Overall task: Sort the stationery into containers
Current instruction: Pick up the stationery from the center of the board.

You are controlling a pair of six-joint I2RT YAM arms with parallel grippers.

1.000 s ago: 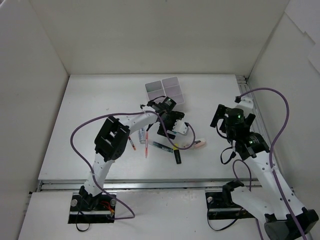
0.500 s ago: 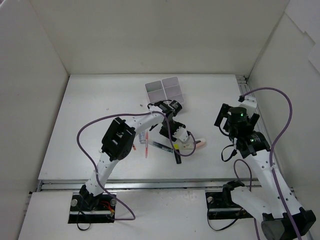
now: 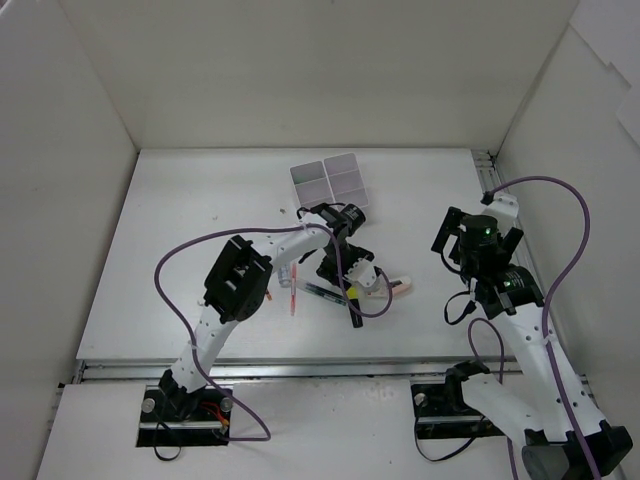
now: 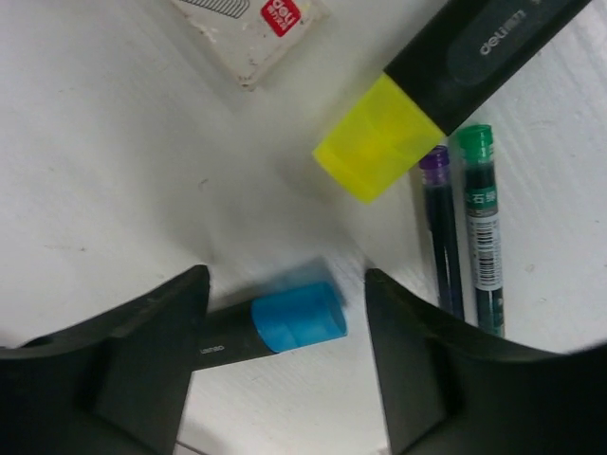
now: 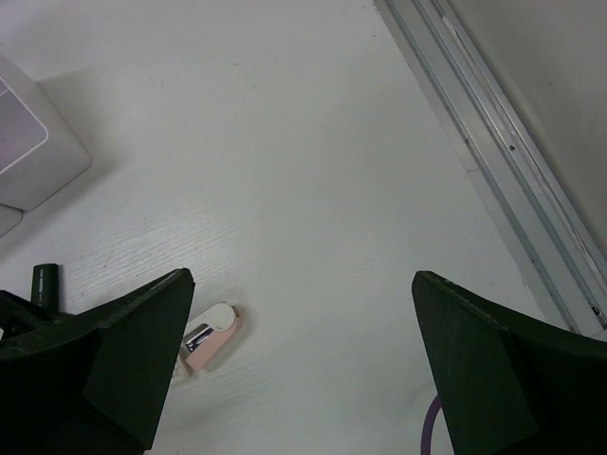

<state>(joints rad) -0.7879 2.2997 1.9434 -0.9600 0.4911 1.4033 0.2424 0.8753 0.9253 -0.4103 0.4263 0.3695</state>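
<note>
In the left wrist view my left gripper (image 4: 286,280) is open, low over the table. A black highlighter with a blue cap (image 4: 296,318) lies between its fingers, its body running under the left finger. Beyond it lie a yellow-capped highlighter (image 4: 372,150), a white eraser (image 4: 254,27) and two thin pens (image 4: 463,227). In the top view the left gripper (image 3: 345,272) is over the stationery pile, in front of the white containers (image 3: 330,180). My right gripper (image 3: 478,238) is open and empty (image 5: 302,277), raised to the right of a pink eraser (image 5: 213,337).
Thin red pens (image 3: 293,296) and a black highlighter (image 3: 355,312) lie at the pile's near side. A corner of the organiser (image 5: 28,152) shows in the right wrist view. A metal rail (image 5: 512,180) runs along the table's right edge. White walls enclose the table.
My left gripper has moved nearer, from beside the containers onto the pile, now straddling the blue-capped highlighter. The right arm has shifted slightly right and back.
</note>
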